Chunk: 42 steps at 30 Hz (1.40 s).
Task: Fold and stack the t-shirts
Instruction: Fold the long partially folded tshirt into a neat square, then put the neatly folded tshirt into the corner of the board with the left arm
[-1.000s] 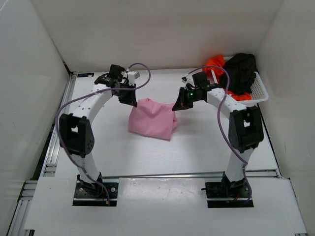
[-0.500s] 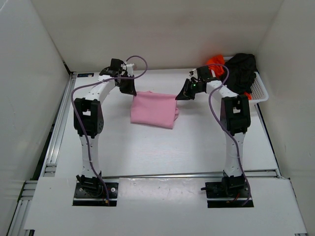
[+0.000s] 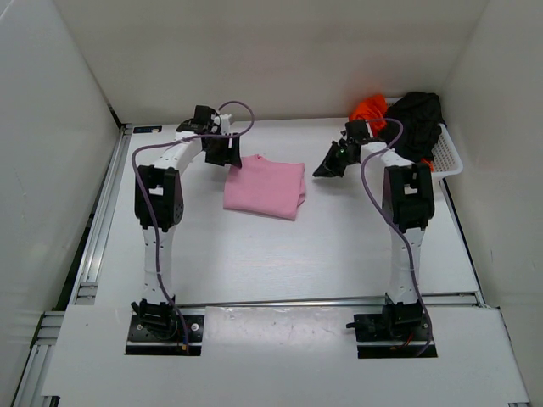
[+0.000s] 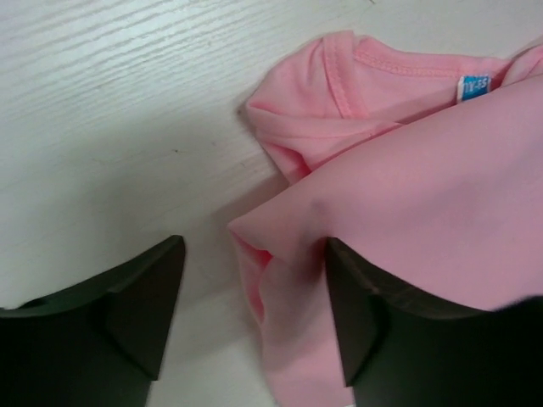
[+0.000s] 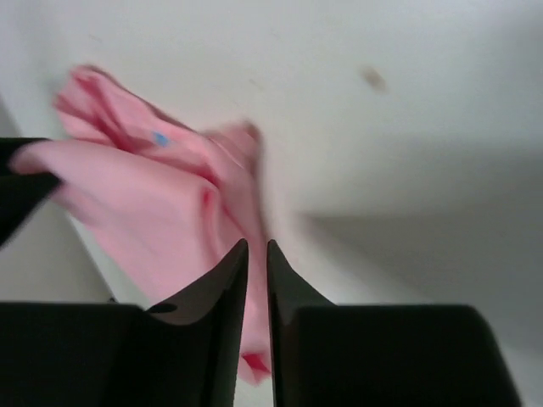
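The light pink t-shirt [image 3: 265, 188] lies folded flat in the middle of the table. My left gripper [image 3: 229, 158] sits at its back left corner. In the left wrist view this gripper [image 4: 254, 305] is open, with a pink fold [image 4: 288, 254] lying loose between the jaws against the right finger [image 4: 365, 314]. My right gripper [image 3: 325, 170] hovers just right of the shirt's back right corner. In its wrist view the right gripper [image 5: 257, 254] is open only a crack, the pink cloth [image 5: 144, 203] beyond it. The black t-shirt [image 3: 417, 119] and the orange-red t-shirt [image 3: 369, 108] are piled at the back right.
A white mesh basket [image 3: 448, 157] at the back right corner holds the two piled shirts. White walls close in the table on three sides. Both arms reach far back from their bases at the near edge.
Both grippers carried the pink shirt's raised edge toward the back and laid it flat. The left gripper opened wide. The right one loosened and drew off to the right.
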{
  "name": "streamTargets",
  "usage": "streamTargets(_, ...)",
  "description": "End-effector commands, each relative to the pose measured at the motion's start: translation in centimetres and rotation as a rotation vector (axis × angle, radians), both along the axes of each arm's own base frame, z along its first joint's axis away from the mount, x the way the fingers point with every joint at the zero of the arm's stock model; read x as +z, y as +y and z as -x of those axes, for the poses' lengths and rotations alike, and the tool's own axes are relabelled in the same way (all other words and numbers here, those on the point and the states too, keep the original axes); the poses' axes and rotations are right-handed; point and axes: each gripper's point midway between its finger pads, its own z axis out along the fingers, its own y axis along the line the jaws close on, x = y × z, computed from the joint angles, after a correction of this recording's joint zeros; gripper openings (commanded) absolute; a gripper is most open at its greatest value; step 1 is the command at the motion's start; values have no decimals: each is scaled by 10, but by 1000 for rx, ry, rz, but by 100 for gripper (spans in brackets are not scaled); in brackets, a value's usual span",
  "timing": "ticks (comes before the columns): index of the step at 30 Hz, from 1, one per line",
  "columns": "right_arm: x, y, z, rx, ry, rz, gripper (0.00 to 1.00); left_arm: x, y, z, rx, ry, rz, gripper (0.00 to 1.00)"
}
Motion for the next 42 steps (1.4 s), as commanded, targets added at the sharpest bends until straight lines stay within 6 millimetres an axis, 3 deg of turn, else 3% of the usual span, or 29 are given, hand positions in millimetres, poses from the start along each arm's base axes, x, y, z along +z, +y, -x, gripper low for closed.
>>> streamTargets(1, 5, -25, 33, -86, 43, 163, 9, 38, 15, -3, 31, -78, -4, 80)
streamTargets(2, 8, -19, 45, -69, 51, 166, 2, 41, 21, 1, 40, -76, -5, 82)
streamTargets(4, -1, -6, 65, -27, 87, 163, 0, 46, 24, 16, 33, -57, 19, 91)
streamTargets(5, -1, -2, 67, -18, 86, 163, 0, 48, 25, 21, 29, -49, 37, 100)
streamTargets(8, -5, 13, 73, 14, 78, 177, 0, 44, 26, 42, 22, -13, 43, 100)
streamTargets(14, -23, 40, 78, 38, 135, 153, 0, 12, 27, 78, 13, 95, 48, 100)
streamTargets(17, -32, 46, 90, 42, 166, 125, 0, 0, 24, 88, 3, 138, 63, 95)
streamTargets(19, -41, 42, 105, 38, 201, 123, 0, -21, 23, 101, -4, 203, 75, 84)
streamTargets(21, -40, 44, 107, 27, 195, 97, 0, -27, 19, 109, -15, 234, 96, 74)
streamTargets(22, -38, 46, 110, 37, 193, 80, 0, -29, 18, 113, -19, 245, 104, 65)
streamTargets(24, -37, 59, 118, 93, 225, -6, 0, -35, 14, 124, -31, 281, 131, 60)
streamTargets(27, -40, 66, 125, 136, 261, -56, 0, -38, 13, 135, -37, 302, 146, 60)
streamTargets(32, -45, 63, 142, 151, 309, -60, 0, -26, 11, 148, -48, 283, 147, 60)
streamTargets(38, -26, 51, 149, 149, 264, -31, 7, -22, 14, 167, -48, 289, 146, 56)
streamTargets(42, -26, 43, 159, 143, 284, 0, 7, -20, 15, 175, -48, 290, 146, 56)
